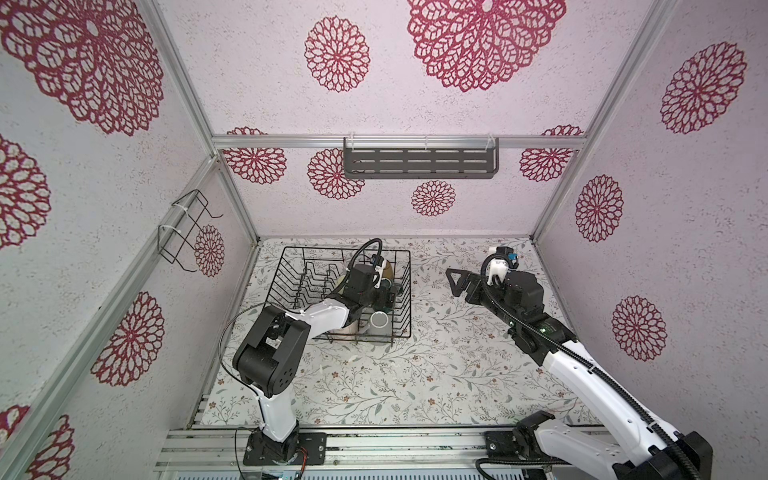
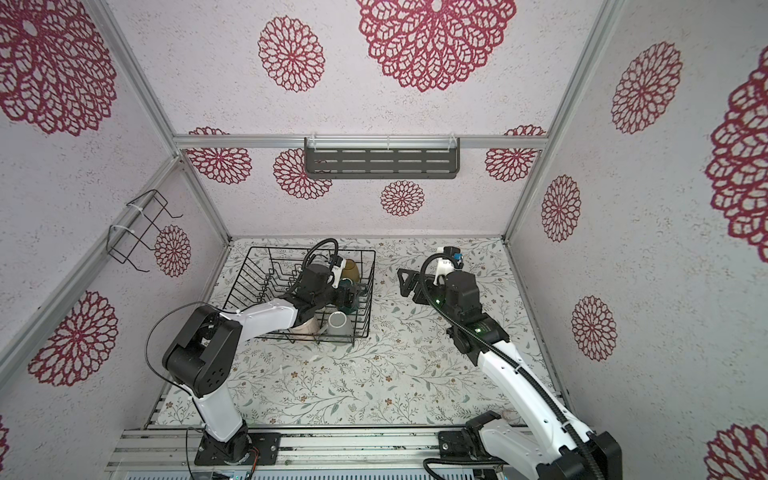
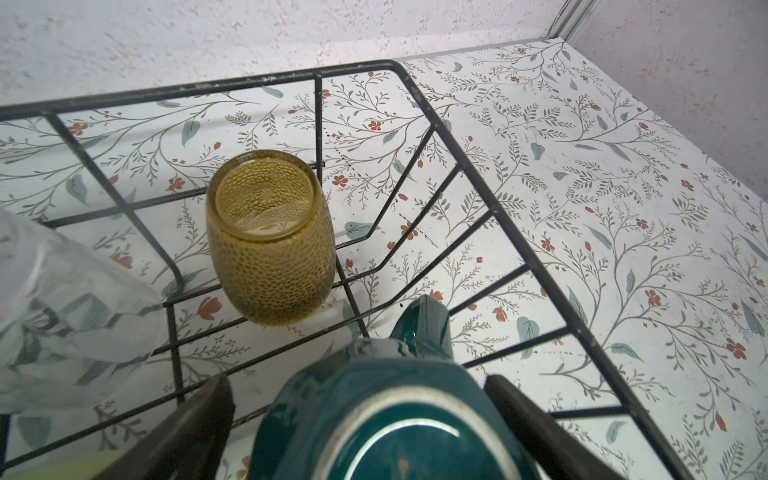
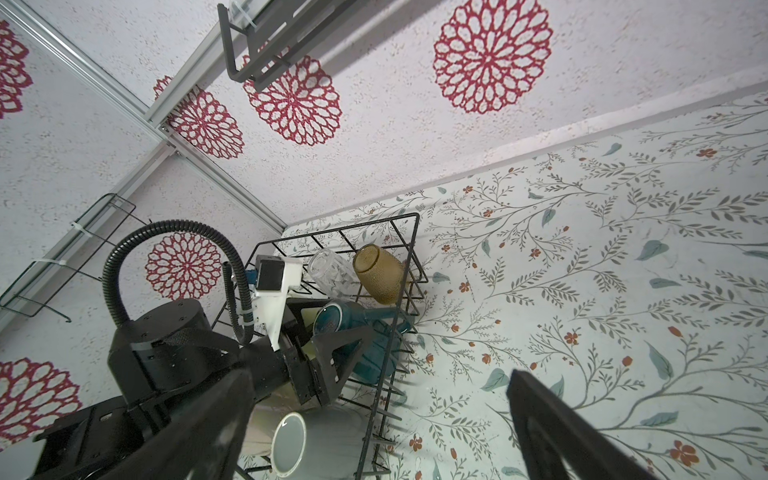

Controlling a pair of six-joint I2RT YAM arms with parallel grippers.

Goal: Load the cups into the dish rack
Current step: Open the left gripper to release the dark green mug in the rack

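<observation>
- While the left gripper (image 3: 357, 380) sits low inside the dish rack (image 1: 324, 249), its jaws stand spread on either side of the teal mug (image 3: 386, 419). Bare wire shows between one finger (image 3: 199, 419) and the mug wall, so nothing is clamped.
- Teal mug: upside down, base ring facing up, handle toward the rack's right rim. In both top views it is midway along the rack's right side.
- Dish rack: on the floral table (image 1: 415, 374), left of centre in both top views, close to the back wall.
- Amber tumbler (image 3: 270, 237): tilted, in the rack's upper right corner in both top views.
- Clear glass (image 3: 62, 307): on its side, just beside the amber tumbler, inside the rack.
- Grey mug (image 1: 380, 322): tipped over in the rack's lower right corner in both top views.
- Pale pink tumbler (image 2: 305, 326): just left of the grey mug along the rack's lower edge, mostly hidden under the left arm.
- Yellow-green mug (image 3: 95, 463): only a sliver shows beside the left gripper; pose cannot be told.
- Right gripper (image 1: 459, 286): right of the rack in both top views, above bare table, well apart from every cup. Jaws spread wide, nothing between them.
</observation>
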